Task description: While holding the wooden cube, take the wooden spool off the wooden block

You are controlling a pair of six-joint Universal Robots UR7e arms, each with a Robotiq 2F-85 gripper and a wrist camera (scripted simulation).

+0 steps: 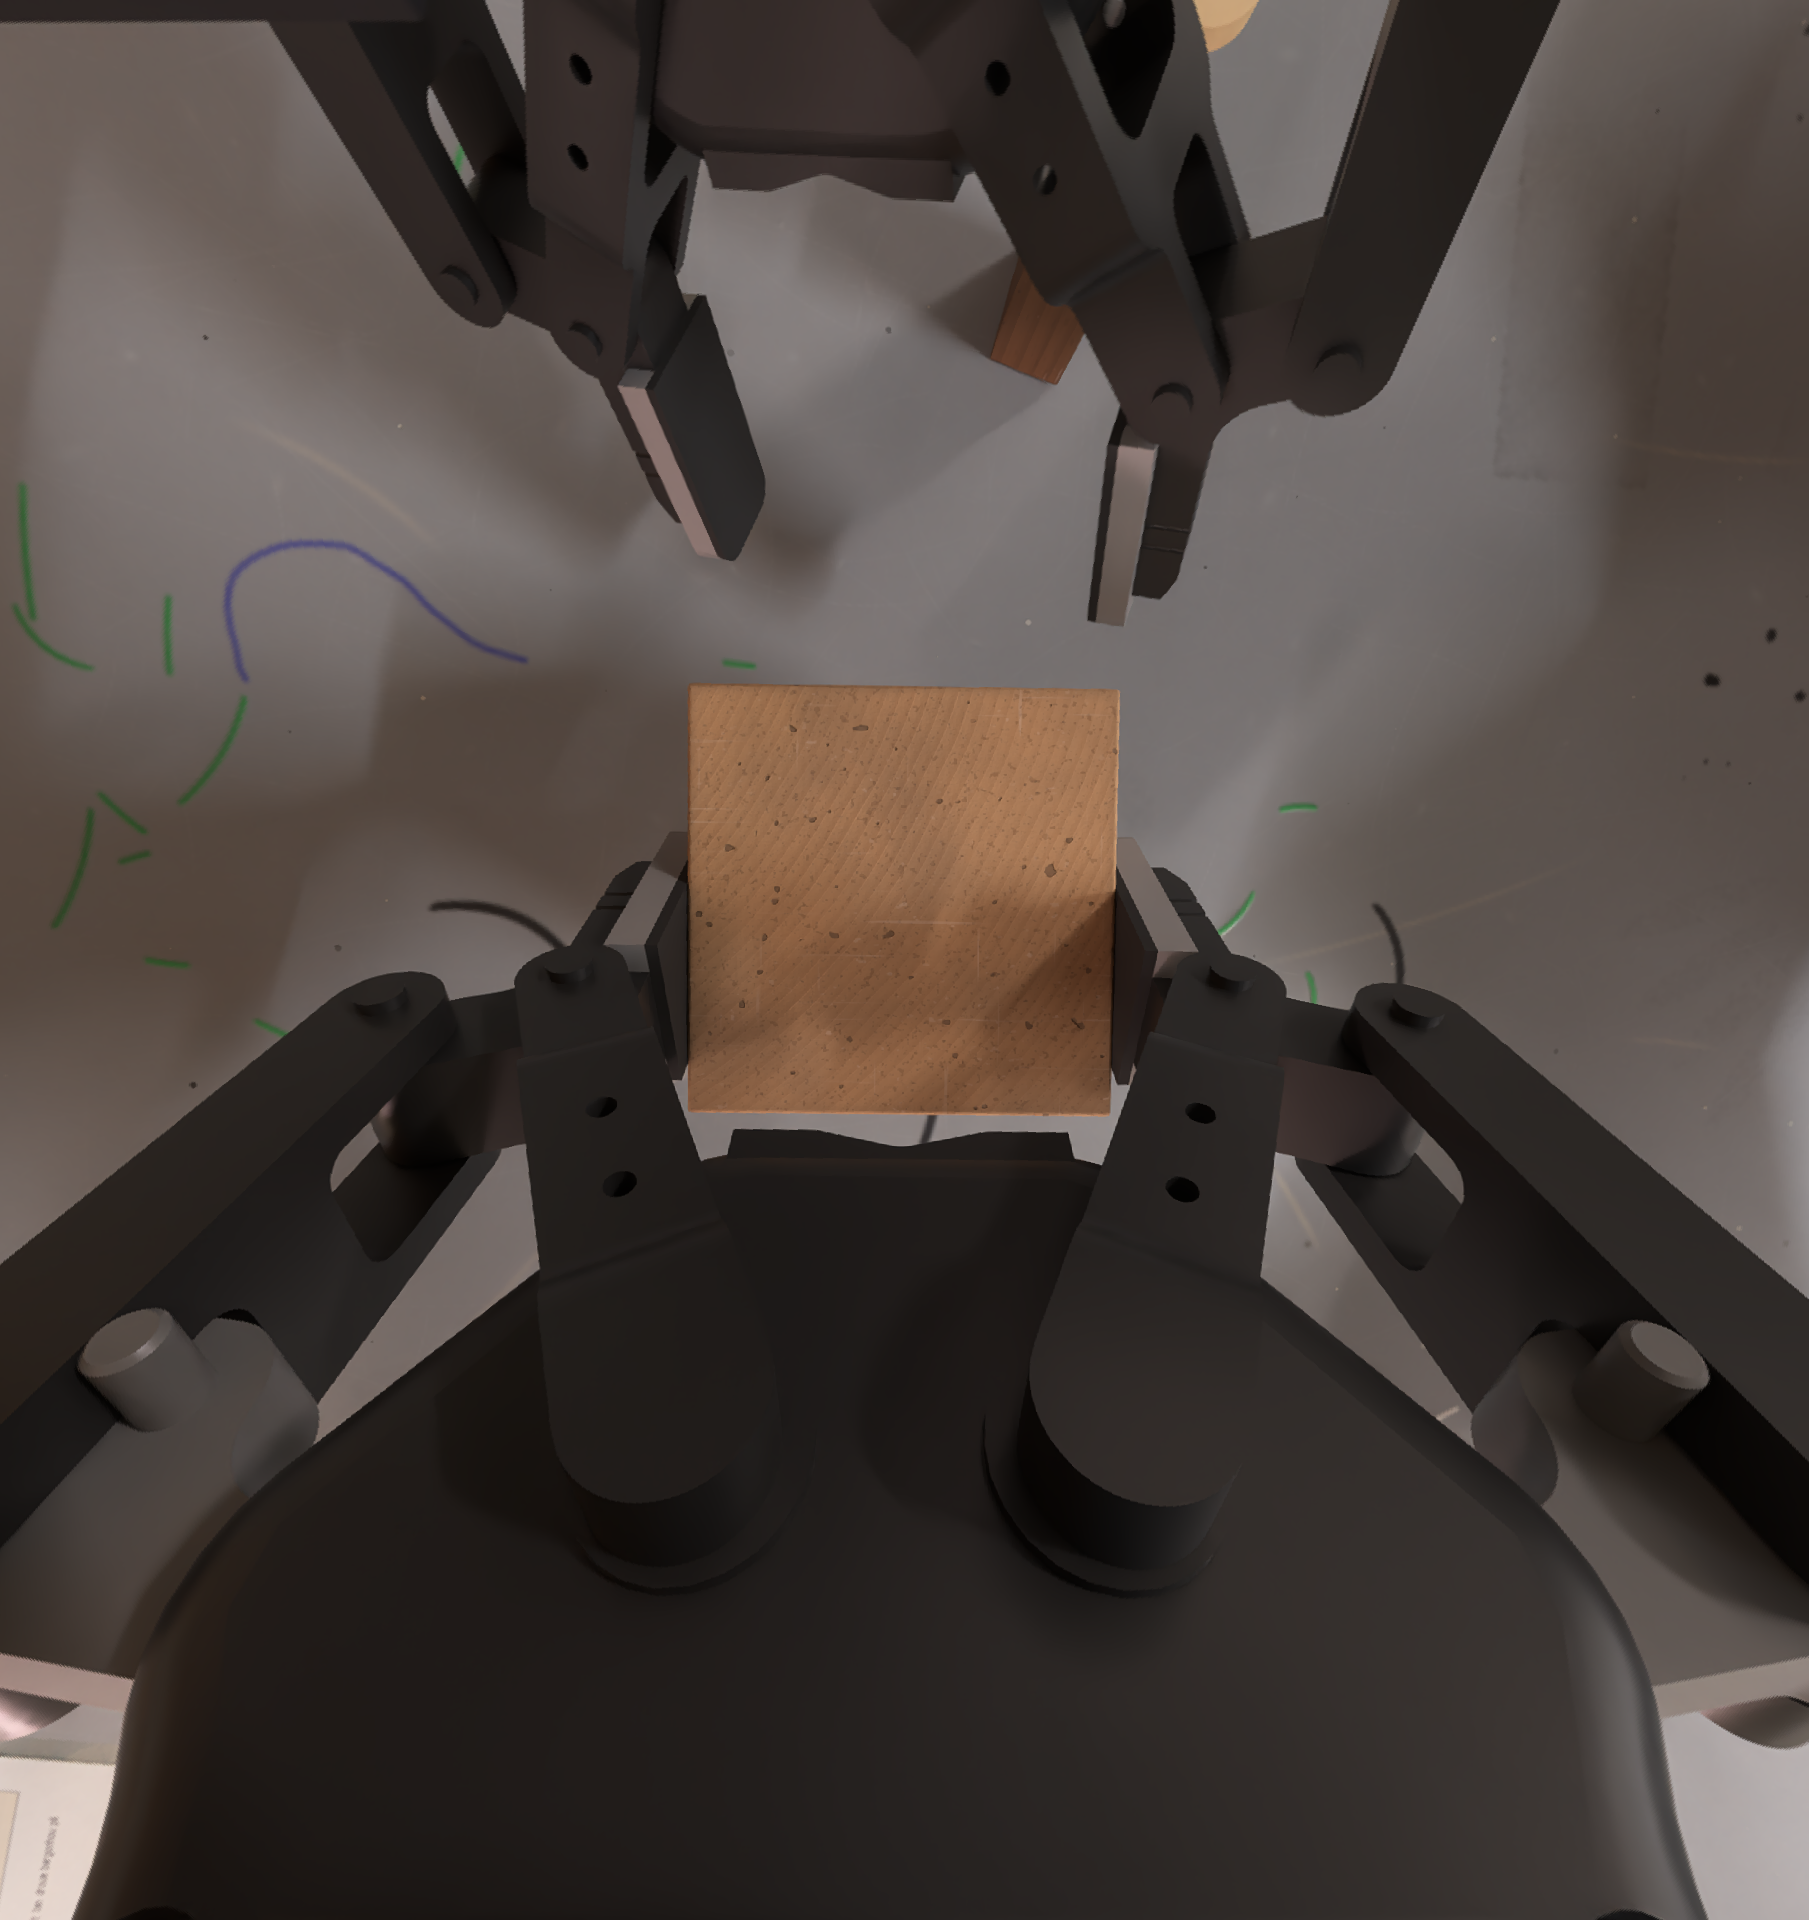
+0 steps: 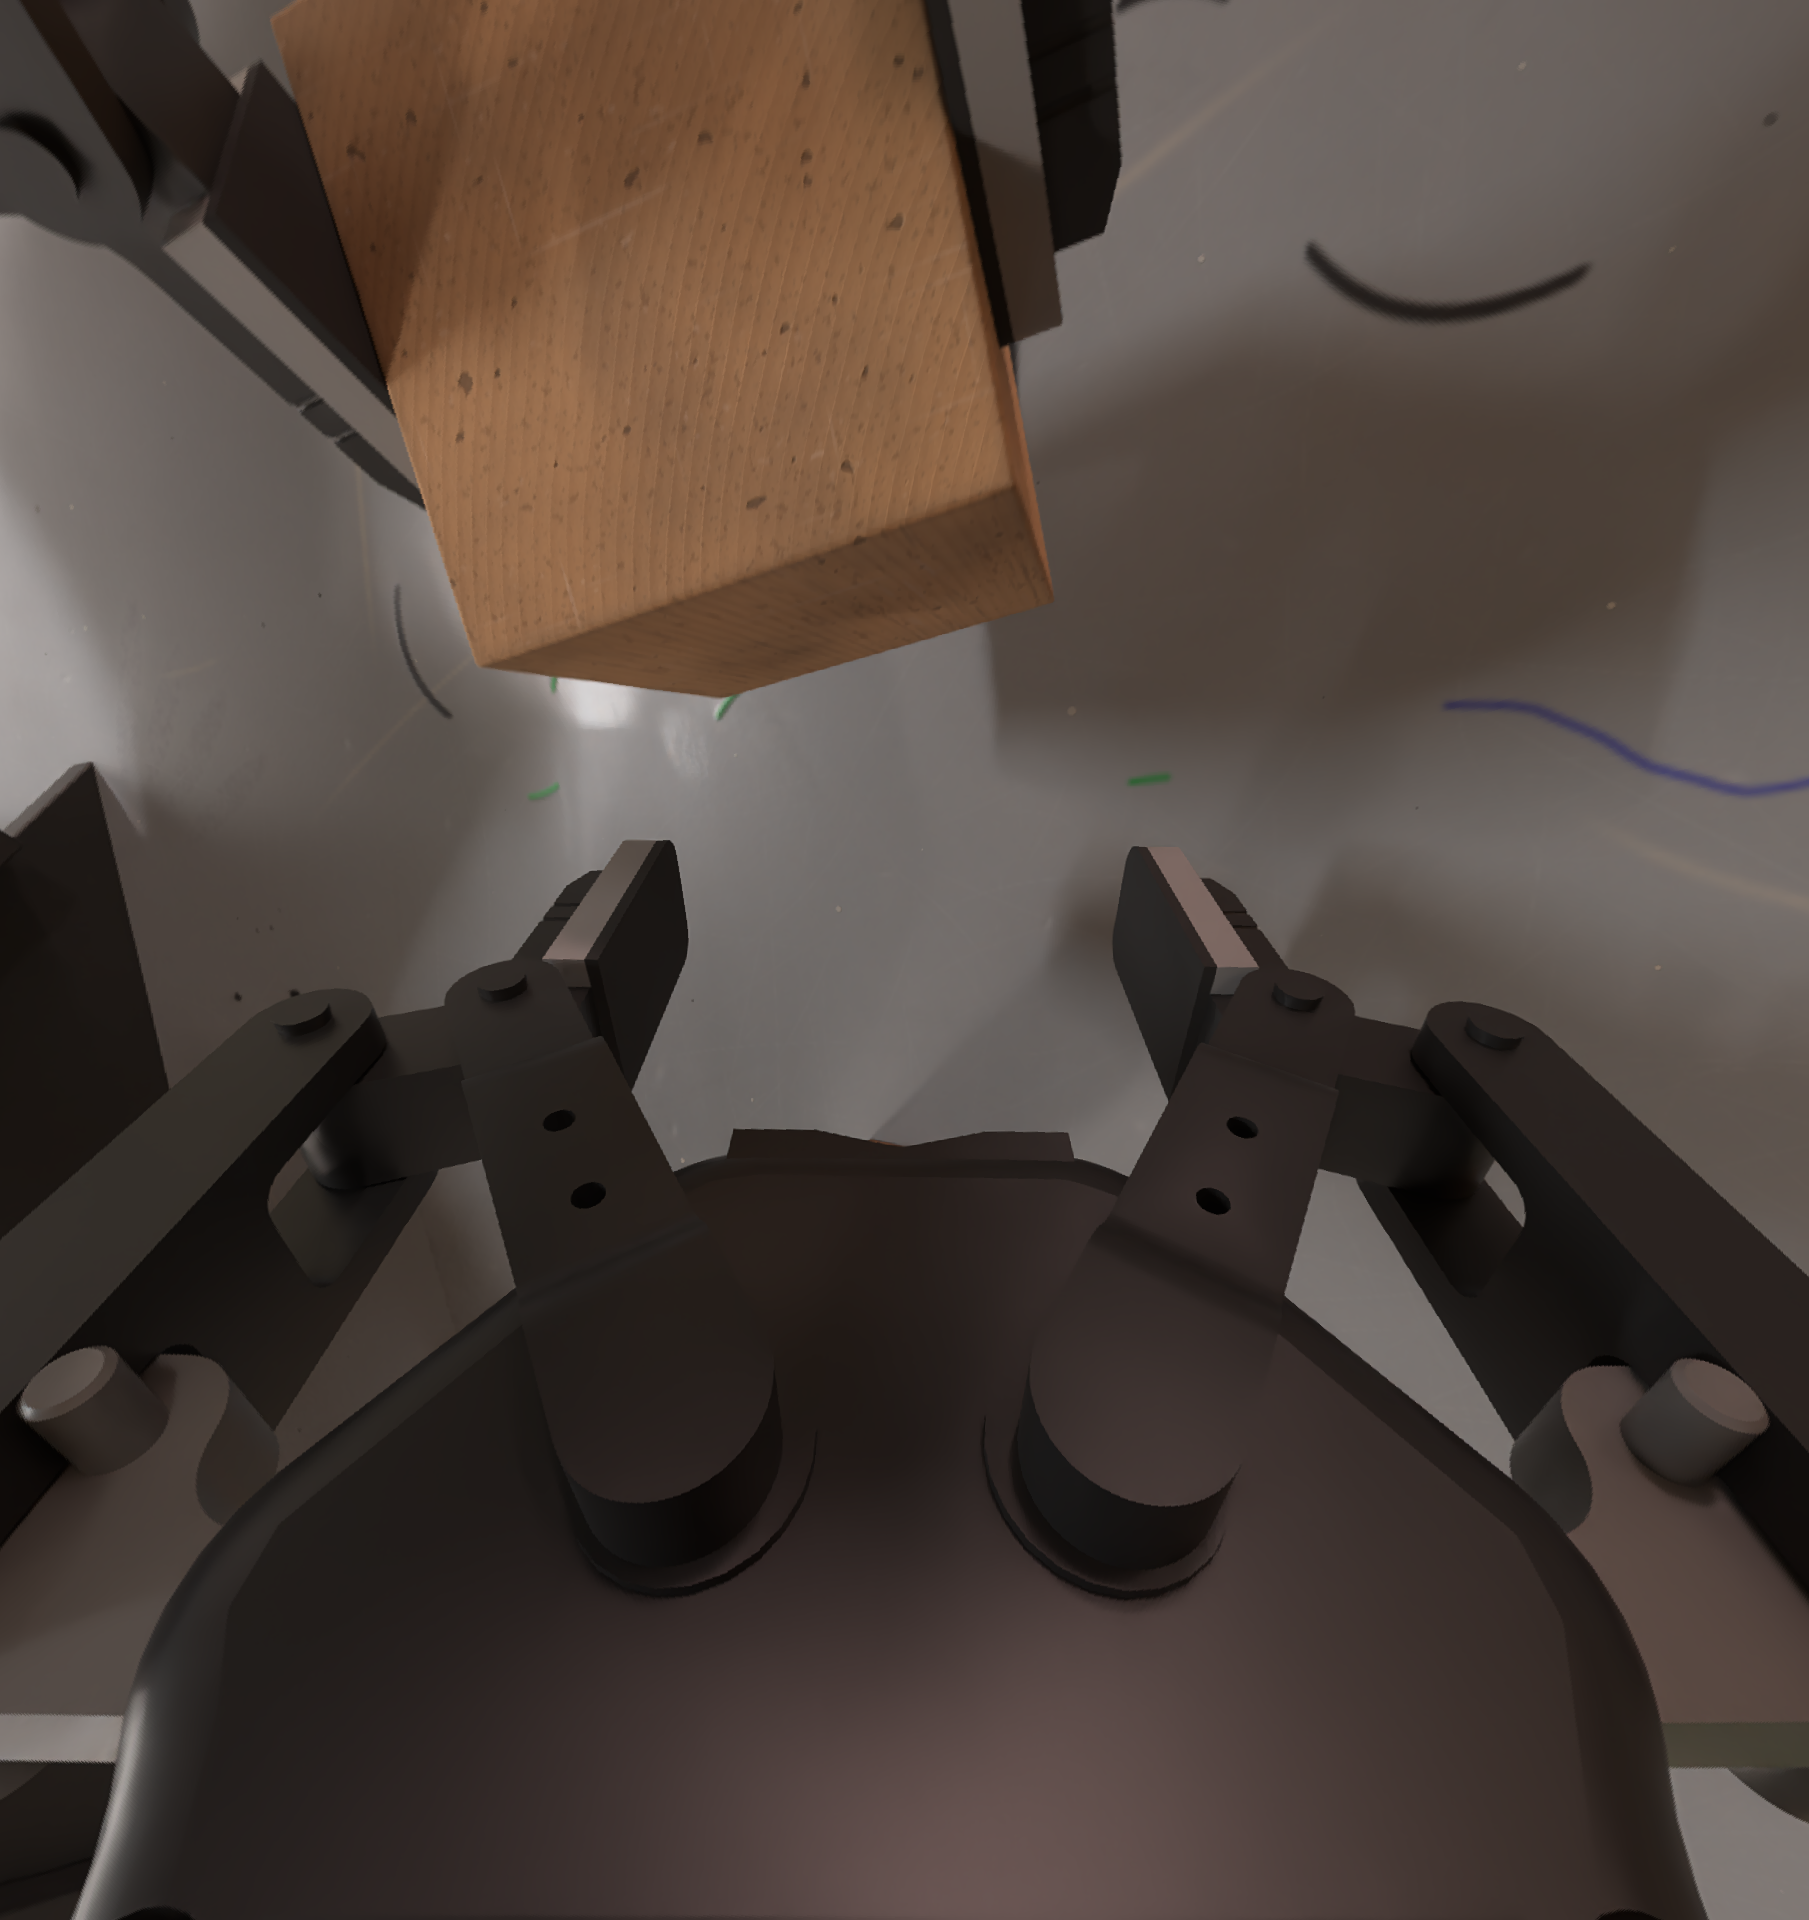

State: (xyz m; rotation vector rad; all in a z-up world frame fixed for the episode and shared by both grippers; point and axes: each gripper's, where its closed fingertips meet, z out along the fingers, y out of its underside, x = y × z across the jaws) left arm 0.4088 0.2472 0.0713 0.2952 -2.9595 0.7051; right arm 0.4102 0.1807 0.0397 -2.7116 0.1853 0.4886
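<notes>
In the left wrist view, the left tool (image 1: 902, 940) grips the wooden cube (image 1: 902, 899) at the centre of the frame, one pad pressed flat against each side face, above the grey table (image 1: 287, 343). The right tool (image 1: 915, 540) hangs at the top of that frame, its fingers spread wide and empty. Behind it, a corner of the wooden block (image 1: 1030, 335) shows at upper centre, and a pale sliver of the wooden spool (image 1: 1224, 23) sits at the top edge. In the right wrist view, the cube (image 2: 671, 343) fills the upper left, clear of the right tool's open fingers (image 2: 635, 935).
</notes>
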